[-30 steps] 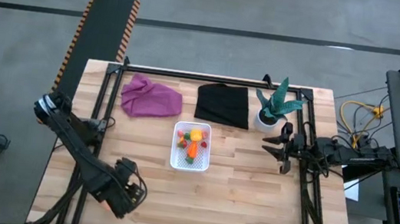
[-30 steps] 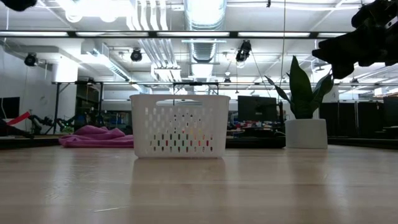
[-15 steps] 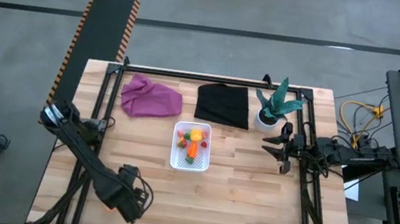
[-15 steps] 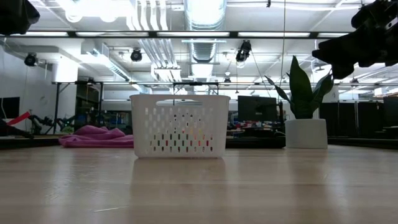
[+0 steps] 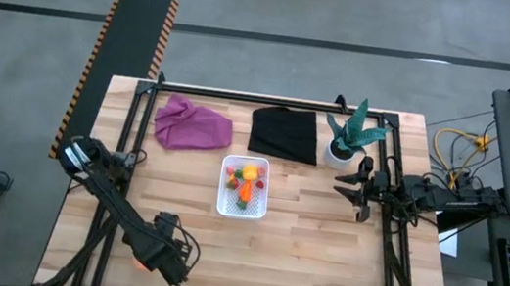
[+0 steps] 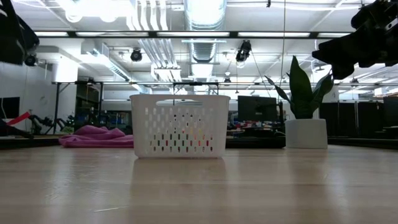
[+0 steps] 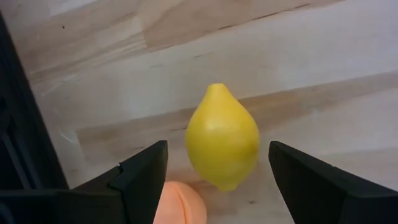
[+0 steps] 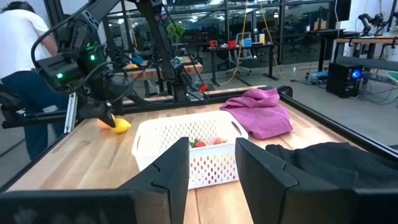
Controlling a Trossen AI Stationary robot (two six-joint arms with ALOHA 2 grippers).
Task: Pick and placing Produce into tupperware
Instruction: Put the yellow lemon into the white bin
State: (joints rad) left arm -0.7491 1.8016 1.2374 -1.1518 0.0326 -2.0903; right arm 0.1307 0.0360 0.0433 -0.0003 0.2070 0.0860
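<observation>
A yellow lemon [image 7: 222,138] lies on the wooden table near its front left corner, with an orange peach [image 7: 181,203] beside it. My left gripper [image 7: 217,149] hangs over the lemon, pointing down and open, one finger on either side and a gap to each. The right wrist view shows the same gripper [image 8: 102,106] just above the lemon [image 8: 122,125]. The tupperware [image 5: 243,187], a white slotted tub, stands mid-table with a carrot, a lemon and red berries in it. My right gripper [image 5: 358,188] waits open at the table's right side, held level.
A purple cloth [image 5: 193,123] and a black cloth [image 5: 285,133] lie behind the tub, and a potted plant [image 5: 347,137] stands at the far right. Black frame rails [image 5: 126,146] run along both sides. A person [image 8: 22,68] stands beyond the table's left side.
My left gripper has come down and moved toward the table's near edge, turning a little, and now hangs over the lemon. Its fingers stay apart. The lemon, the peach and the tub have kept their places.
</observation>
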